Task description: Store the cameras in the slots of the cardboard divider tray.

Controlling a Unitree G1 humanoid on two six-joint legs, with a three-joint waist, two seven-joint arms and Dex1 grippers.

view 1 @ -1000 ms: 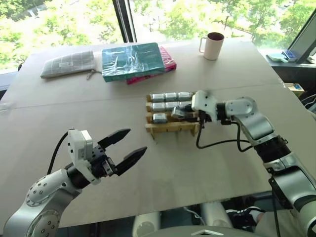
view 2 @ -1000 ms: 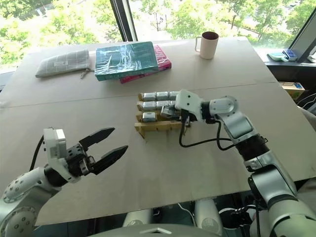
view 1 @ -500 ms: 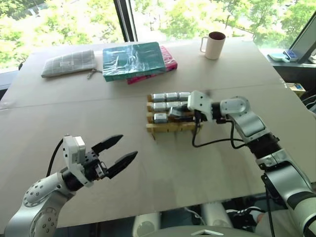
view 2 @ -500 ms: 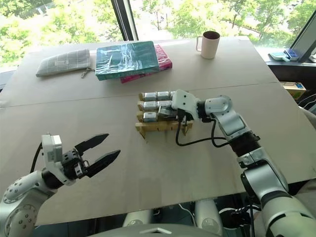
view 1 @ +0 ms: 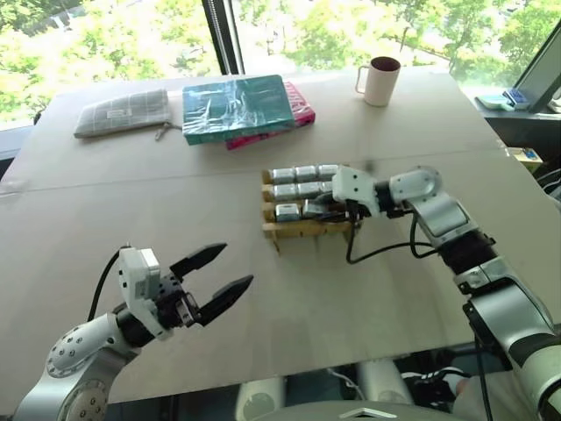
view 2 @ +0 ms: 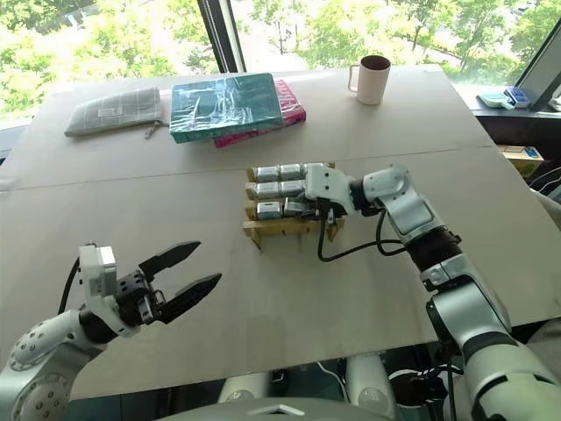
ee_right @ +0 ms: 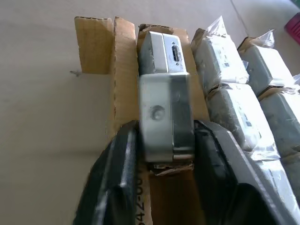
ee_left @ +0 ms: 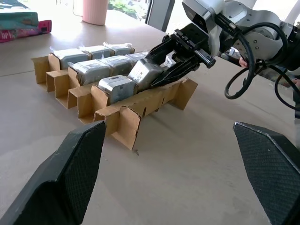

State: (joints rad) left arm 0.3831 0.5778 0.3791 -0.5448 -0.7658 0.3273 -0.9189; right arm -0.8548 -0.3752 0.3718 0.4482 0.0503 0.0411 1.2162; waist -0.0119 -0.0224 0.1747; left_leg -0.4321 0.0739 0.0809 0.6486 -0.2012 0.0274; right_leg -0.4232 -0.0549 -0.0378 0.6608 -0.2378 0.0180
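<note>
The cardboard divider tray [view 1: 302, 230] stands mid-table. Silver-grey cameras fill its back row [view 1: 302, 173] and its middle row [view 1: 298, 189], and one sits in the front row's left slot [view 1: 287, 211]. Another camera [ee_right: 164, 112] leans tilted in the front row's middle slot. My right gripper [view 1: 320, 207] reaches in from the right, one finger [ee_right: 119, 164] on each side of this camera. Its jaws stand slightly apart from it, open. My left gripper [view 1: 235, 265] hovers wide open over the near left of the table, holding nothing.
A pink mug [view 1: 381, 81] stands at the far right. A teal wrapped box [view 1: 235, 107] lies on a pink book [view 1: 298, 112] at the back, a grey pouch [view 1: 123, 112] to its left. A black cable [view 1: 377, 254] loops from my right wrist back to the arm.
My right gripper has lowered its camera into the front row's middle slot, and its fingers have loosened from it. The left gripper stays about where it was, open.
</note>
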